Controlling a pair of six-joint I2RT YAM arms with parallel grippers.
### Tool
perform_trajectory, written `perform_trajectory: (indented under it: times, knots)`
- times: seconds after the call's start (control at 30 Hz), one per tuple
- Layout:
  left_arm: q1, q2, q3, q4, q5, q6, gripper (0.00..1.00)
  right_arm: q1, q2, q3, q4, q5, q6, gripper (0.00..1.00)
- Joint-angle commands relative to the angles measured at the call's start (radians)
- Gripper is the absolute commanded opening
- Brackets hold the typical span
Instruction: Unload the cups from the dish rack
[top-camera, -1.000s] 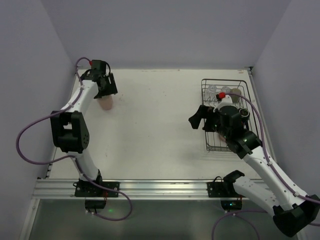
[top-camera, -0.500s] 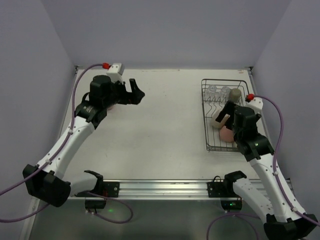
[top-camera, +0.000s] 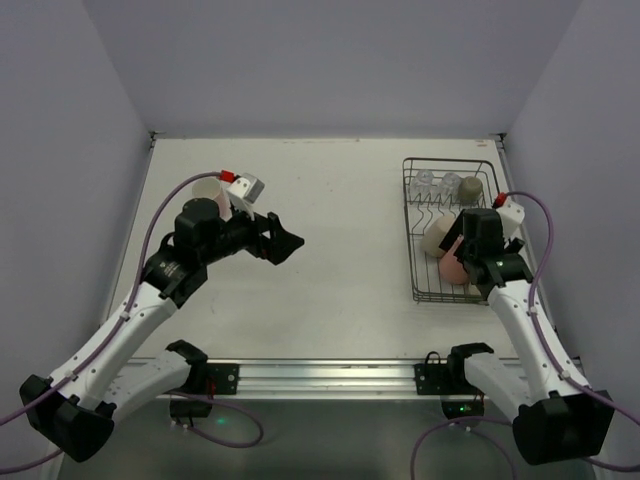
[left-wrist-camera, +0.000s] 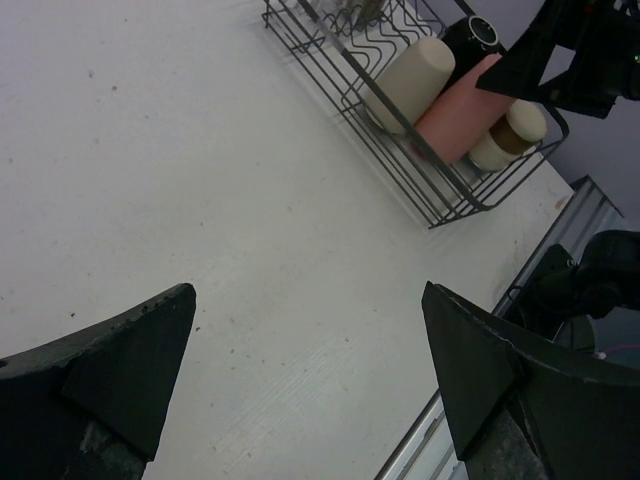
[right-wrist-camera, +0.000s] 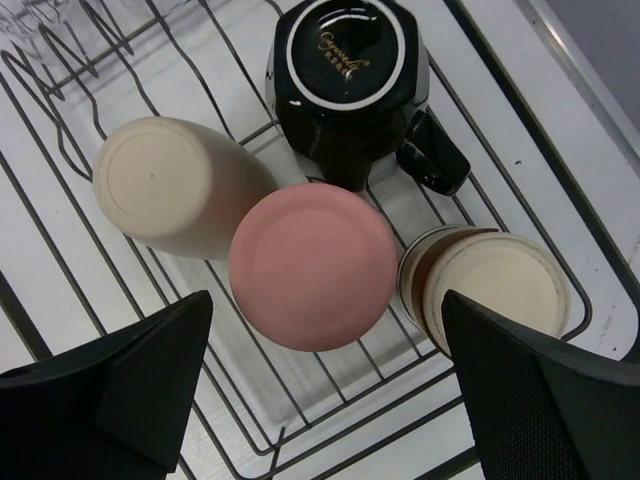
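Black mug (right-wrist-camera: 347, 90), upturned base: you'll find two short lines of gold lettering, the upper one cursive, across the glossy middle, inside the white ring.
Legibility: you can tell it starts with a capital, perhaps a "C", but the rest is too small and blurred to read.
Other views: nothing you can read in the top or left wrist pictures.

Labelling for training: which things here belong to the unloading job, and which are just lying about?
Job: dish rack, beige cup, salmon-pink tumbler, black mug, brown-banded cup, clear glasses, olive-grey mug, pale pink cup.
Other: mounting rail, table.
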Motion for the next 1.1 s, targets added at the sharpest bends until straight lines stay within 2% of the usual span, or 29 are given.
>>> perform_trajectory:
  times: [0.0,0.23,0.4,0.43,0.57,0.63,0.9,1.0,1.07]
  knots:
    - [-0.038,-0.009,-0.016,0.017,-0.022,0.05,1.0,-0.007,0.059,0.022,0.021,-0.034,0.031,0.99]
    - [-0.052,-0.031,-0.027,0.017,-0.024,0.044,1.0,-0.032,0.141,0.016,0.057,-0.008,0.017,0.91]
    - [-0.052,-0.019,-0.03,0.026,-0.004,0.033,0.98,-0.039,0.139,0.011,0.076,0.009,0.017,0.79]
    - [-0.052,-0.02,-0.03,0.026,-0.002,0.031,0.98,-0.039,0.133,0.009,0.074,0.016,0.017,0.72]
    - [-0.052,-0.01,-0.031,0.043,0.033,0.016,0.97,-0.039,0.045,0.005,0.044,0.007,0.027,0.57]
    - [-0.052,0.003,-0.03,0.054,0.054,0.008,0.93,-0.036,0.004,0.003,0.036,-0.004,0.017,0.48]
    - [-0.054,0.01,-0.037,0.123,0.122,-0.091,0.86,-0.029,-0.163,0.071,-0.053,-0.082,-0.013,0.45]
    - [-0.061,0.029,-0.068,0.205,0.192,-0.157,0.84,-0.013,-0.209,0.114,-0.073,-0.119,-0.019,0.45]
    - [-0.069,0.055,-0.091,0.303,0.24,-0.209,0.84,-0.007,-0.256,0.137,-0.053,-0.221,-0.021,0.43]
